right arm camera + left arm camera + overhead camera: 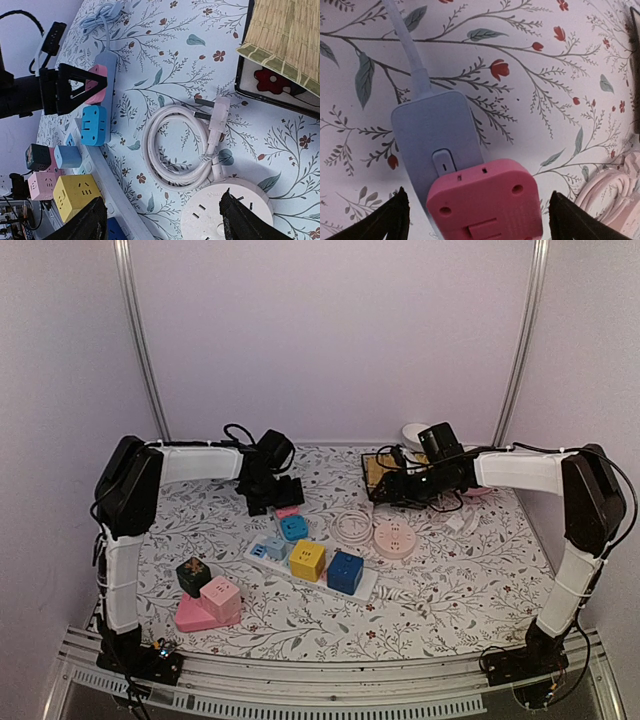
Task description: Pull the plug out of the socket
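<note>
Hanging over the pink plug (482,202), the left gripper (479,217) is spread wide, one finger on each side. The plug sits in the blue strip (432,130), not pulled yet. Grabbing and pulling are left. The right gripper (160,222) is spread too, holding nothing.

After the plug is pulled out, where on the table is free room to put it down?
Bare cloth lies at the near right, between the white power strip and the right arm's base; also left of the strip, beyond the pink cube. The centre is crowded: coiled cable, round socket.
</note>
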